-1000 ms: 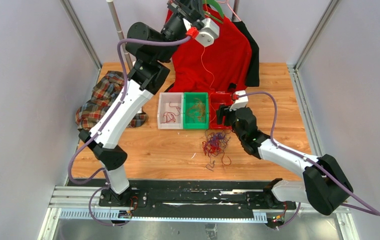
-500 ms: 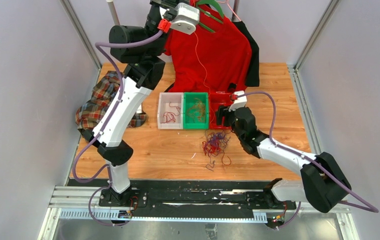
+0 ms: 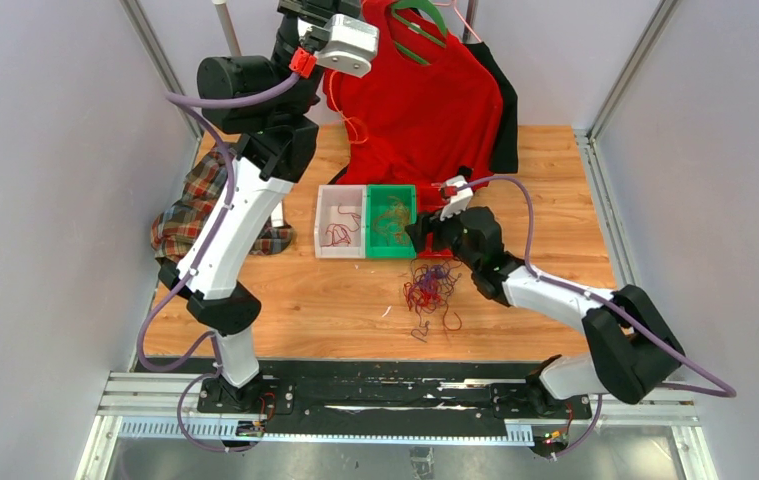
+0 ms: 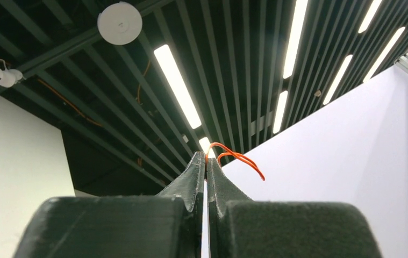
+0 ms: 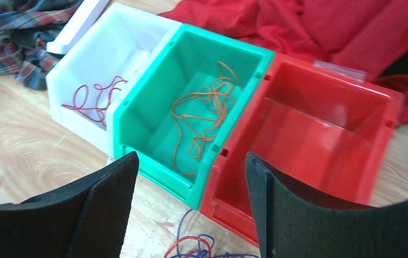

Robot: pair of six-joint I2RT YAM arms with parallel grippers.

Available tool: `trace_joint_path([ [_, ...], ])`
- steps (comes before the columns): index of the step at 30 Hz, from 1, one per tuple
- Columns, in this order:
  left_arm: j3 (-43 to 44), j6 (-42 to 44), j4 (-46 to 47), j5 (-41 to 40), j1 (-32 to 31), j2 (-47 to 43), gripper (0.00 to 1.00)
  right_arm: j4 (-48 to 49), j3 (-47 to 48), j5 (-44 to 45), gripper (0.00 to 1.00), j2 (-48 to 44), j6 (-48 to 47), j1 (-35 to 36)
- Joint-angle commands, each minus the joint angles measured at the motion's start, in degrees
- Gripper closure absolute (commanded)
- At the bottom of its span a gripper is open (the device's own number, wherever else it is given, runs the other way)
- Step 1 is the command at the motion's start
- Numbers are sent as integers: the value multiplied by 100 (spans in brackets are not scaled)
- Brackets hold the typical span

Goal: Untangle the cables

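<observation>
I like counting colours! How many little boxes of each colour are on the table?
White box: 1
Green box: 1
Red box: 1
Total: 3

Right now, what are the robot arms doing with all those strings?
The left gripper, lifted high, is shut on one orange cable. The right gripper is open, hovering by the green bin, near the tangled pile on the table. The white bin holds a red cable, the green bin orange ones.
</observation>
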Motion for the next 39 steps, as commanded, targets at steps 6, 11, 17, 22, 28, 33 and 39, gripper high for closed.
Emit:
trace_joint_path([
  [6, -408, 56, 57, 130, 27, -314, 99, 365, 526, -821, 29, 410, 102, -67],
  [11, -492, 62, 57, 150, 31, -317, 99, 351, 711, -937, 30, 506, 281, -67],
  [17, -679, 79, 22, 133, 28, -338, 99, 263, 814, -952, 31, 583, 312, -68],
  [22, -1285, 180, 24, 114, 27, -512, 99, 132, 768, -625, 31, 574, 237, -66],
  [28, -1741, 207, 28, 135, 30, -612, 99, 15, 769, -463, 31, 629, 22, -109],
  [33, -2011, 190, 21, 41, 28, -673, 99, 12, 701, -411, 32, 701, 84, -171],
  [39, -2859, 192, 31, 51, 27, -1013, 99, 93, 654, -482, 33, 801, 171, -181],
])
